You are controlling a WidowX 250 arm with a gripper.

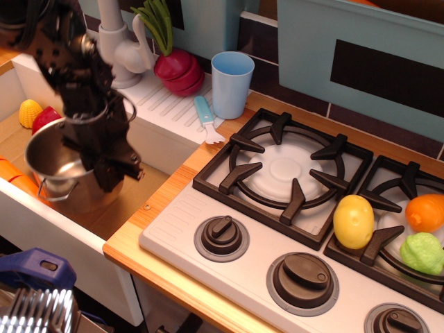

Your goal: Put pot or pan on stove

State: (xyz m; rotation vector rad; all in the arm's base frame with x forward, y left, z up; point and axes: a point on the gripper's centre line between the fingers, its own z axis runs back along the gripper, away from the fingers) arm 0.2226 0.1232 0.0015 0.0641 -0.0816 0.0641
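Note:
The shiny steel pot [61, 172] hangs over the sink at the left, tilted, with a wire loop handle showing at its front. My black gripper [109, 170] is shut on the pot's right rim and holds it lifted above the sink floor. The stove [305, 222] lies to the right, grey-white with black grates and dark knobs. Its left burner [284, 170] is bare. The gripper and pot are left of the stove's edge.
A light-blue cup [231, 83] stands behind the stove's left corner, with a small blue fork [207, 123] beside it. A yellow lemon [353, 220], an orange [424, 211] and a green vegetable [421, 252] lie on the right burner. A faucet [119, 48], a radish [177, 66] and toy food in the sink [38, 114] are at the left.

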